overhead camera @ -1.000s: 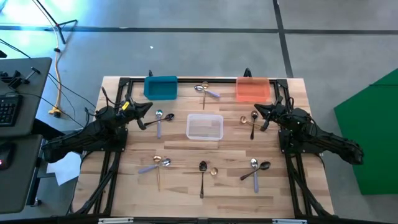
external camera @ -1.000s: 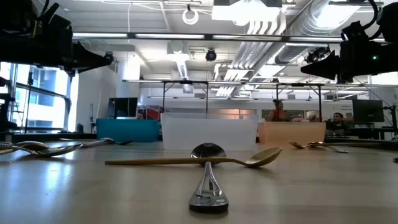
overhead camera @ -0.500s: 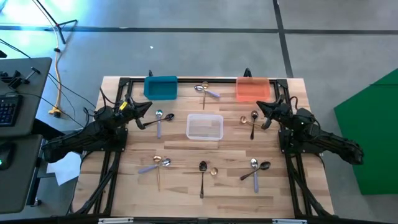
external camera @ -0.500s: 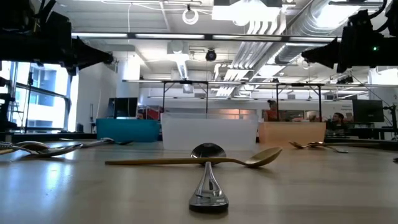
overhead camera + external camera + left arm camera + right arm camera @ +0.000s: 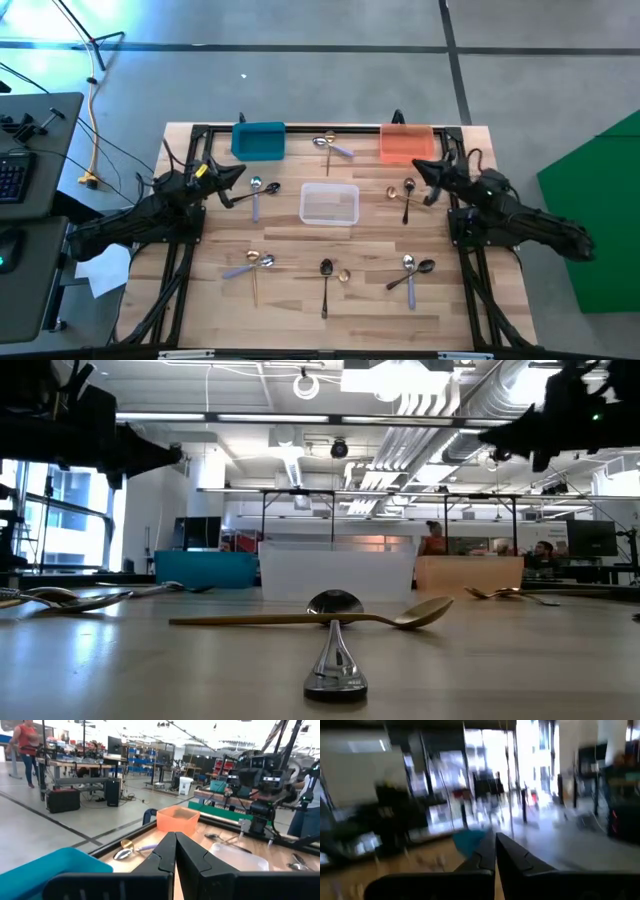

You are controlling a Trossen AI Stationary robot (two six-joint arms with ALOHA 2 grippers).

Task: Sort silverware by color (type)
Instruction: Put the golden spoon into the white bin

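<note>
Spoons lie flat on the wooden table in crossed pairs: near the left gripper [image 5: 257,190], between the bins at the far edge [image 5: 330,145], near the right gripper [image 5: 405,192], and three pairs along the near side [image 5: 252,265], [image 5: 328,272], [image 5: 412,270]. They are gold, black and silver with lilac handles. In the low view a gold spoon [image 5: 300,618] lies across a black one [image 5: 335,650]. My left gripper [image 5: 240,172] hovers shut over the table's left side. My right gripper [image 5: 415,168] hovers shut above the right side. Neither is touching anything.
A blue bin [image 5: 259,140] and an orange bin [image 5: 406,143] stand at the far edge, and a clear bin [image 5: 329,204] sits mid-table. Black frame rails run along the table's left, right and far edges. People show in the room beyond the table.
My right gripper has risen above the table's right side, and its arm has drawn slightly toward the right edge; its wrist view is blurred by the motion. The spoons have stayed where they were.
</note>
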